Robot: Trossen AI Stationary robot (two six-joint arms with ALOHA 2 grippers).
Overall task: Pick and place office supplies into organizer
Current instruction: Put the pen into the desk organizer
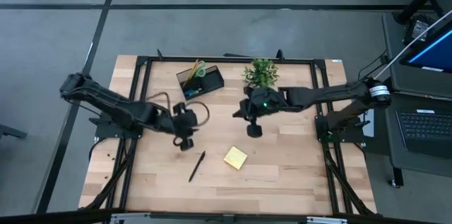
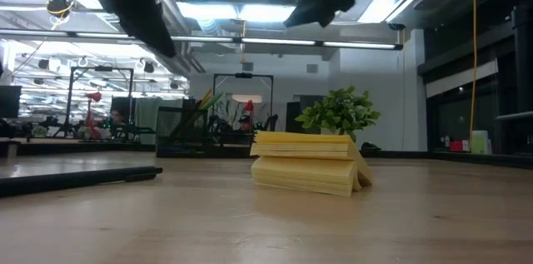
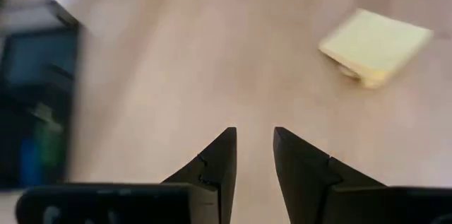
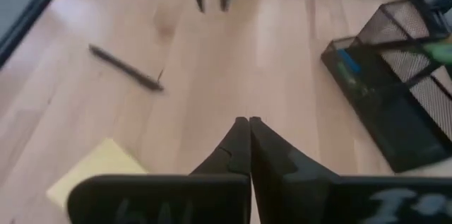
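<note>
The black mesh organizer (image 1: 200,79) stands at the table's far side, with green-handled scissors (image 1: 200,68) sticking up out of it and a blue item (image 4: 347,61) inside. A yellow sticky-note pad (image 1: 236,157) and a black pen (image 1: 197,166) lie flat on the wood nearer the front. My left gripper (image 1: 185,143) hovers open just left of the pen's far end, with nothing between its fingers (image 3: 220,160). My right gripper (image 1: 253,131) hangs shut and empty above the table, beyond the pad.
A small green potted plant (image 1: 261,72) stands right of the organizer, close behind my right arm. Black frame rails (image 1: 141,90) run along the table's left, right and far sides. Bare wood (image 1: 282,181) lies toward the near edge.
</note>
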